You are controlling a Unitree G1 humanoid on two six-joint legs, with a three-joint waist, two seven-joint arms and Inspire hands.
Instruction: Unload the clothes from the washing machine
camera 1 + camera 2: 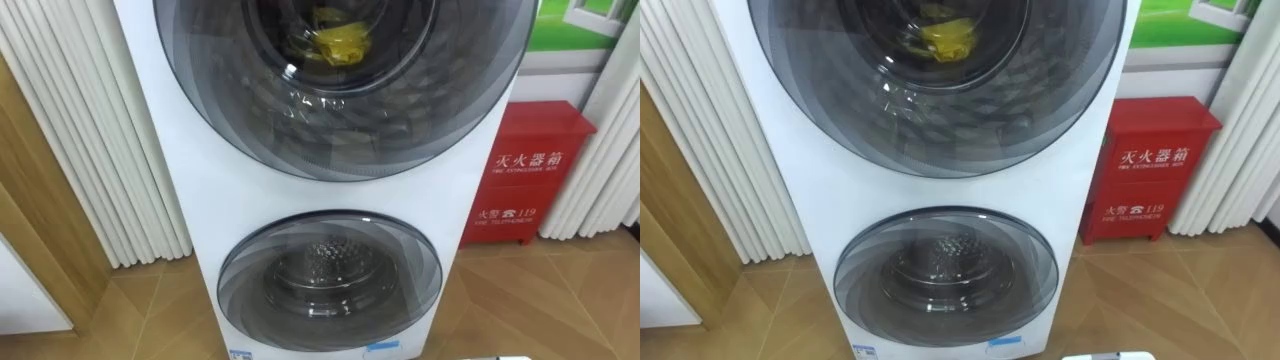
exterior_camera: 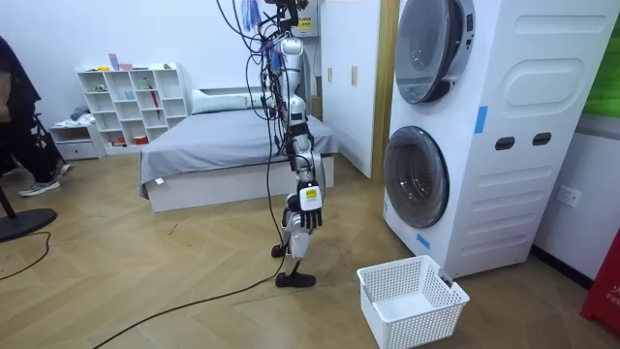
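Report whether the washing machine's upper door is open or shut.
Open: the round dark-tinted glass upper door stands ajar on the white washing machine, a yellow cloth showing through it.
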